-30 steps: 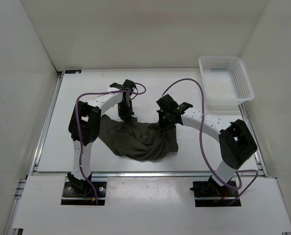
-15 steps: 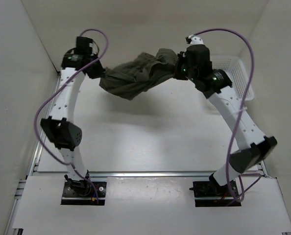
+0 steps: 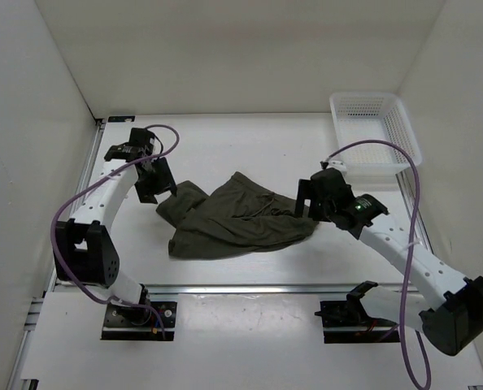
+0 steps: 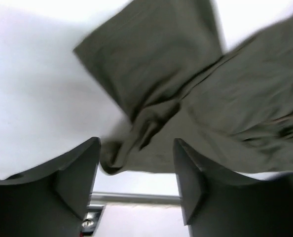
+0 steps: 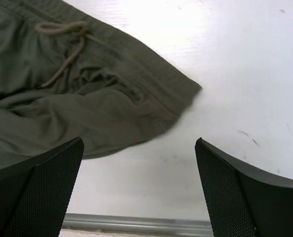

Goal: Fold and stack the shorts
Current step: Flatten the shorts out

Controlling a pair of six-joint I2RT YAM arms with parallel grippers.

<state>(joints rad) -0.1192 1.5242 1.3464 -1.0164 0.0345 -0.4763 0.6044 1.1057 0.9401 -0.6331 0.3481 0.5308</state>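
Note:
The dark olive shorts (image 3: 240, 218) lie spread and rumpled on the white table, waistband toward the right, one leg bunched at the left. My left gripper (image 3: 157, 187) hovers at their left end, open and holding nothing; in the left wrist view the shorts (image 4: 201, 89) lie just past its fingers (image 4: 75, 170), a bunched hem nearest. My right gripper (image 3: 310, 201) sits at the right end, open and empty. The right wrist view shows the waistband corner of the shorts (image 5: 87, 98) and the drawstring (image 5: 62, 34) ahead of my wide jaws (image 5: 139, 145).
A white mesh basket (image 3: 376, 138) stands at the back right corner. White walls enclose the table on three sides. A metal rail (image 3: 250, 288) runs along the near edge, with the arm bases in front of it.
Both arms lifted the shorts up toward the back, then brought them down onto the table. Both grippers have opened and let go of the fabric.

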